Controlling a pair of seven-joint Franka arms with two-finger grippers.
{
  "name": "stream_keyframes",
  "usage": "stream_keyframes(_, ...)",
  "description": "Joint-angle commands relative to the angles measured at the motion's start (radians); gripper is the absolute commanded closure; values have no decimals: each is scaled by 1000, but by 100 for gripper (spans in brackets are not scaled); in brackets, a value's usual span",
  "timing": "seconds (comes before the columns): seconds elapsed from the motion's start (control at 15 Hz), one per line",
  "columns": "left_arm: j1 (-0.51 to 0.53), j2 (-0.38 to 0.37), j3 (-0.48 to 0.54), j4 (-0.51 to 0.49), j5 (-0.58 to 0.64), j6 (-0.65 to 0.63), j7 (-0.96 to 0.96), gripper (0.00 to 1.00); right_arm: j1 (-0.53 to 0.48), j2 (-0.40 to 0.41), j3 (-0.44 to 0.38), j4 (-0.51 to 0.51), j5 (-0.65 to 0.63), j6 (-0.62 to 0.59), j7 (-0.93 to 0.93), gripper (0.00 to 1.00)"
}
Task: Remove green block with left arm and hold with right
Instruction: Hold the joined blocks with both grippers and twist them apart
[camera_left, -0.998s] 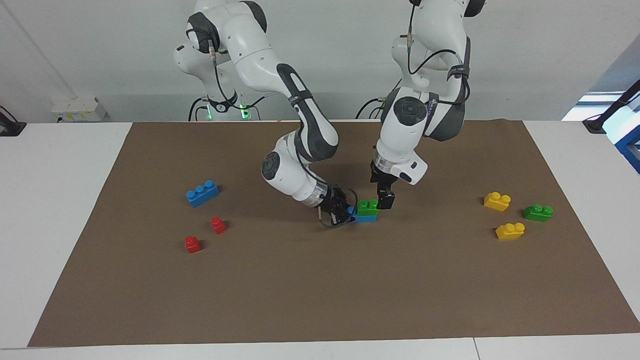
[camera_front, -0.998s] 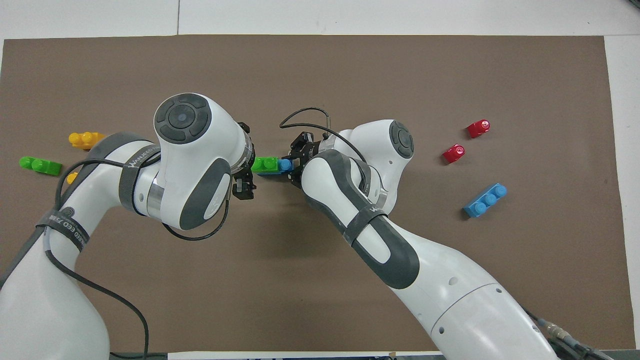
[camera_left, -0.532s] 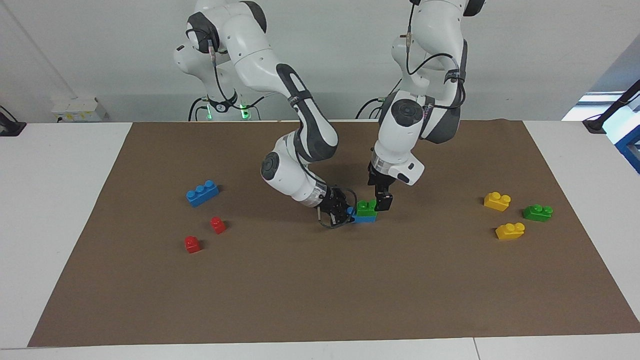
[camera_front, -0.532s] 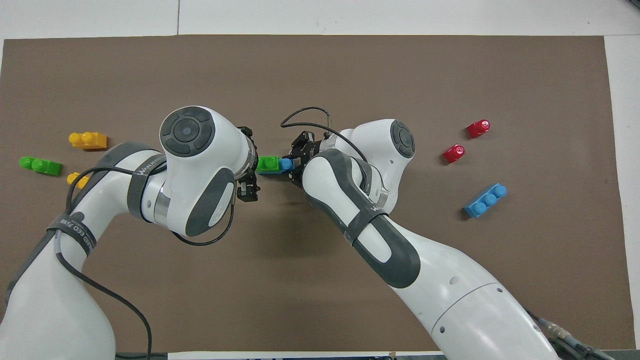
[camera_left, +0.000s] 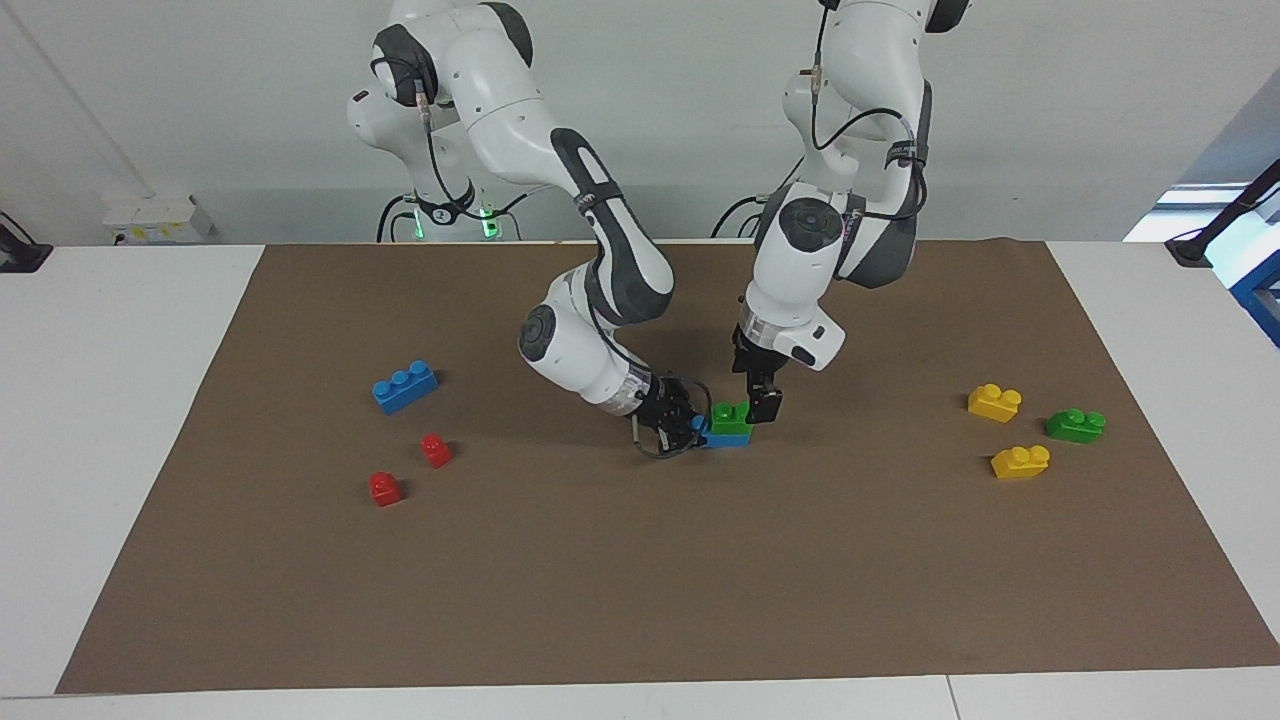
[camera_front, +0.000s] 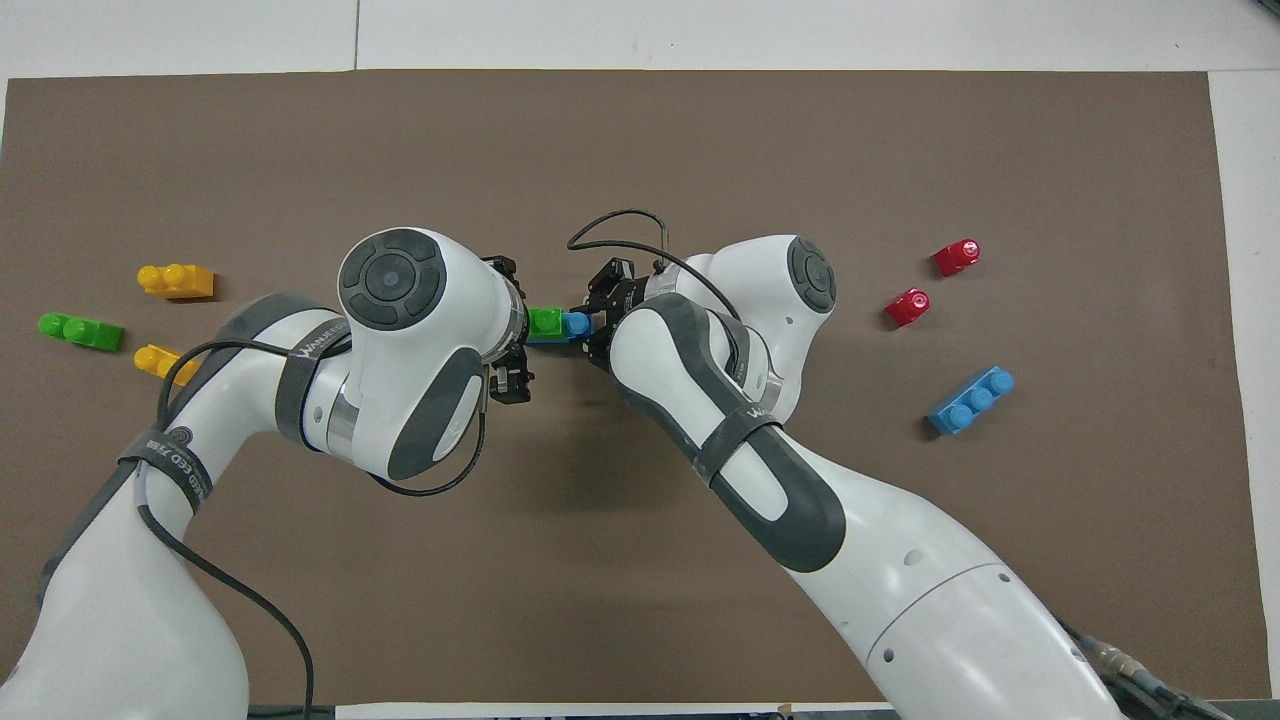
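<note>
The green block sits stuck on a blue block in the middle of the table. The right gripper has its jaws closed on the blue block's end. The left gripper is right beside the green block; I cannot tell how open its jaws are. If it pinches only a corner, the block may slip or both blocks may lift together.

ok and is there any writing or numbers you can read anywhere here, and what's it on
"WANJEED": on the grey upper strap around the left arm, overhead view, only roughly legible.
Lettering on the lower strap of that arm: too blurred to read.
Lettering on the forearm strap of the right arm: too small.
Nothing else readable.
</note>
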Motion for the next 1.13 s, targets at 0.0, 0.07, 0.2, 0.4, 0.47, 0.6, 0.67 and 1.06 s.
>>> stream_keyframes(0.0,-17,9,13,-14,1,35,-23,0,-11,30,8,35,34,24,-36,100)
stream_keyframes(0.07,-19,11,13,-14,1,36,-23,0,-11,36,8,42,35,24,-36,100)
stream_keyframes(0.2,-19,23,13,-11,1,48,-28,0,-13,38,8,44,34,26,-36,100)
stream_keyframes(0.4,-28,26,14,-7,4,48,-34,0,-16,42,8,44,32,26,-41,100)
stream_keyframes(0.47,-28,27,14,-7,4,48,-36,0,-16,45,8,44,32,26,-42,100)
stream_keyframes(0.6,-34,27,14,-7,8,50,-36,0,-16,47,8,46,31,28,-44,100)
stream_keyframes(0.67,-36,31,14,-7,14,50,-37,0,-16,47,8,47,31,28,-44,100)
stream_keyframes(1.06,-36,40,14,-7,16,53,-39,9,-22,51,8,53,31,56,-42,100)
